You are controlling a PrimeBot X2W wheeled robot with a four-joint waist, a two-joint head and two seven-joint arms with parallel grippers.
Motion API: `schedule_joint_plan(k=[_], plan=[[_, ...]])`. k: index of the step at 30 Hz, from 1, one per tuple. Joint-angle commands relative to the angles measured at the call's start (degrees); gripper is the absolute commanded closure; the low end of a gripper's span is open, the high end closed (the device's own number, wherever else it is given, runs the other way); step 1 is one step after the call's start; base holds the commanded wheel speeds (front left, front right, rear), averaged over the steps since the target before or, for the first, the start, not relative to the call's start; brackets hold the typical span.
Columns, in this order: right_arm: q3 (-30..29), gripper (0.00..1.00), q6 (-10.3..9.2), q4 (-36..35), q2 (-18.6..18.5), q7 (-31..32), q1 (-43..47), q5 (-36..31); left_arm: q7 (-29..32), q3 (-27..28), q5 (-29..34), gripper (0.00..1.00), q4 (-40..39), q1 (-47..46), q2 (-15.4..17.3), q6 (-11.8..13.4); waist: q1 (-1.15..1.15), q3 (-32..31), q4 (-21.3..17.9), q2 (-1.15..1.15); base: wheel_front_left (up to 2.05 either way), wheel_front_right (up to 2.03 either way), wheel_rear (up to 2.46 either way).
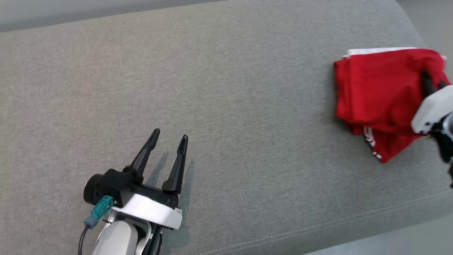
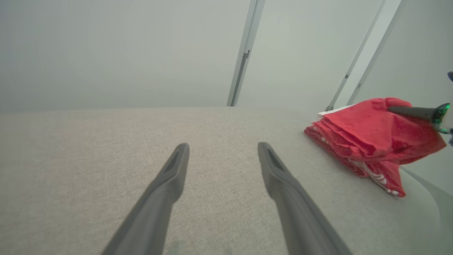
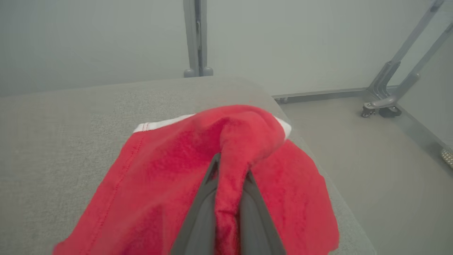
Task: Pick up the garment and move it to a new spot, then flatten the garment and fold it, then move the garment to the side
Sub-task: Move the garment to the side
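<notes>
Red fabric, folded in layers, makes up the garment [image 1: 375, 95], which lies at the far right of the grey upholstered surface [image 1: 226, 88], close to its right edge. A white band runs along the garment's far edge, and white markings show on the layer that sticks out at its near corner. The right gripper [image 1: 432, 80] is at the garment's right side. In the right wrist view its fingers stand narrow, with a raised ridge of the red cloth pinched between them. The rest of the garment lies on the surface. The left gripper [image 1: 170, 136] is at the near left, well apart from the garment. Its fingers are spread wide and hold nothing, and the tips do not touch the surface. Beyond the surface's right edge are a pale floor [image 3: 382, 159] and grey metal frame legs [image 3: 196, 35].
</notes>
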Motion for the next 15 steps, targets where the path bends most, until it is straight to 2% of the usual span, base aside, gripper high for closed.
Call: schedule_joint_plan(k=[1,2,6,10,12,15], plan=[[-0.6,0.16,0.08,0.6,-1.8,-1.6,-1.6,-1.5,-0.6,1.4,0.4,0.00,-1.8,-1.9,0.2,-0.2,0.00,1.2,1.6,0.00,0.00,0.00,0.00],[-2.1,0.00,0.08,2.7,-2.5,-2.9,-2.5,-2.8,-0.6,1.3,0.5,0.00,-1.8,-2.1,0.2,-0.3,0.00,1.4,2.1,0.00,0.00,0.00,0.00],[-7.6,0.00,0.08,10.0,-4.0,-7.6,-6.2,-8.0,-0.6,1.0,0.8,0.00,-1.8,-2.6,0.2,-0.4,0.00,2.3,3.7,0.00,0.00,0.00,0.00],[-13.2,0.00,0.08,13.0,-5.2,-9.3,-8.4,-14.0,-0.6,1.3,1.1,0.00,-1.8,-2.8,0.2,-0.4,0.00,2.8,4.3,0.00,0.00,0.00,0.00],[-16.9,0.00,0.08,11.6,-4.9,-9.6,-9.1,-16.3,-0.6,1.5,1.2,0.00,-1.8,-2.9,0.2,-0.5,0.00,2.7,4.5,0.00,0.00,0.00,0.00],[-22.7,0.00,0.08,2.1,-1.4,-9.6,-6.8,-19.7,-0.6,2.3,1.3,0.00,-1.9,-2.9,0.2,-0.5,0.00,1.9,4.6,0.00,0.00,0.00,0.00]])
